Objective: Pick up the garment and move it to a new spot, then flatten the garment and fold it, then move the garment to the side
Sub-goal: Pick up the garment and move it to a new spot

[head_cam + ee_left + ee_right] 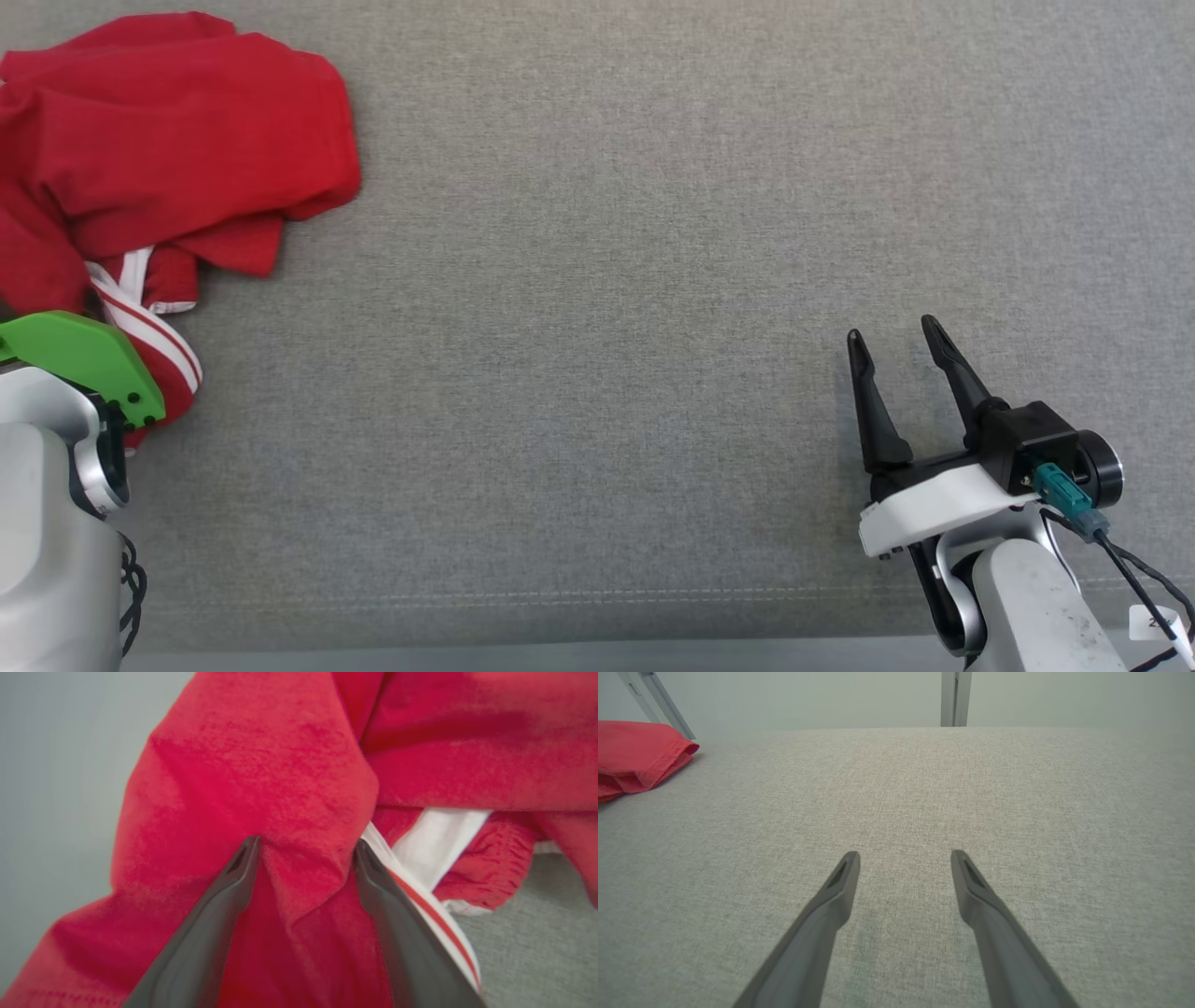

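Head view cuts the garment (177, 140) off at the left edge, so we cannot make out its full shape. We see a crumpled red heap with a white-striped band, lying at the far left of the grey bench (607, 327). The fingers of the left claw (306, 842) are hidden in that view under a green cover (84, 359) and the pale forearm (37, 523), which overlap the heap's near end. The left wrist view is soft and blurred. In it the left claw stands spread, its two dark fingers (224, 905) laid against the red cloth with a raised fold between them, not pinched. The right claw (892, 329) sits at the lower right, fingers pointing up and tilted slightly left, spread over bare bench, well apart from the garment. We count one garment, two claws, four fingers, and two metal posts (955, 697) beyond the bench's far edge in the right wrist view.
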Available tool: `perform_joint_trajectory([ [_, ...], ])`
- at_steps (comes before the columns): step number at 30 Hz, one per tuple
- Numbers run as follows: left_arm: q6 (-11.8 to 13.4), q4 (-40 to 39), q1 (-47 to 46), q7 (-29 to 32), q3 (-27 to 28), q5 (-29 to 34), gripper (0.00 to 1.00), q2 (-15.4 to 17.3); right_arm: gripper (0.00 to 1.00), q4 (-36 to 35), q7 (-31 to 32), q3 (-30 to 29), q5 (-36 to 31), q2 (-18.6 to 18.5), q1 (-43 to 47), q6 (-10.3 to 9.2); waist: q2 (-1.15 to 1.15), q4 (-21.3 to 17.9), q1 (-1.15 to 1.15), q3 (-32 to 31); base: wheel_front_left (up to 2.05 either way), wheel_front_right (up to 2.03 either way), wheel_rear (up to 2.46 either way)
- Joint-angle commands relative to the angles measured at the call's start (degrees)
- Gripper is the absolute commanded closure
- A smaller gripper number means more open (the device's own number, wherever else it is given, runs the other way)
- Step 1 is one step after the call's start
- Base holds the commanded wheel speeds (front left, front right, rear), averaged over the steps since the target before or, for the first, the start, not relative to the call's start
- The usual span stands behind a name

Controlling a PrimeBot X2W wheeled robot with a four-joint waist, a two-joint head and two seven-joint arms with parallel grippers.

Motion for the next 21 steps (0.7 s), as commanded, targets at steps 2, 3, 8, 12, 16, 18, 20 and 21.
perform_joint_trajectory([
  [2, 0.56, 0.67, -1.12, -0.86, 0.60, -0.61, 0.47, 0.61, 0.00, 0.36, -0.36, 0.00, 0.23, -0.17, -0.95, 0.00, 0.00, -1.17, -0.01, 1.05, 0.00, 0.00, 0.00],
  [3, 0.74, 0.84, -1.13, -1.40, 0.81, -0.72, 0.78, 0.75, 0.00, 0.55, -0.34, -0.04, 0.29, -0.17, -1.04, 0.00, 0.00, -1.28, -0.01, 1.04, 0.00, 0.00, 0.00],
  [8, 0.78, 0.36, -0.33, -4.34, 2.17, -1.64, 1.00, 1.50, 0.00, 1.38, -0.54, -0.46, 0.66, -0.16, -0.97, 0.00, 0.00, -1.47, -0.01, 0.23, 0.00, 0.00, 0.00],
  [12, -0.02, -1.24, 0.50, -6.98, 3.13, -2.73, 1.00, 1.37, 0.00, 1.68, -0.65, -0.90, 0.97, -0.17, -0.23, 0.00, 0.00, -1.08, -0.01, -1.54, 0.00, 0.00, 0.00],
  [16, -0.55, -4.81, 1.67, -8.69, 3.14, -3.17, 1.00, 1.09, 0.00, 2.25, -0.67, -1.47, 1.29, -0.16, 0.61, 0.00, 0.00, -0.20, -0.01, -4.23, 0.00, 0.00, 0.00],
  [18, -0.50, -7.24, 2.07, -9.14, 2.72, -2.74, 1.00, 1.21, 0.00, 2.24, -0.68, -1.68, 1.60, -0.16, 1.06, 0.00, 0.00, 0.11, -0.01, -5.77, 0.00, 0.00, 0.00],
  [20, -0.31, -9.99, 2.61, -8.90, 2.12, -2.36, 1.00, 1.21, 0.00, 2.28, -0.69, -1.91, 1.82, -0.17, 1.76, 0.00, 0.00, 0.27, -0.01, -7.36, 0.00, 0.00, 0.00],
  [21, -0.34, -11.53, 2.74, -8.72, 1.79, -2.10, 1.00, 1.36, 0.00, 2.30, -0.70, -2.04, 2.04, -0.17, 1.94, 0.00, 0.00, 0.30, -0.01, -8.11, 0.00, 0.00, 0.00],
])
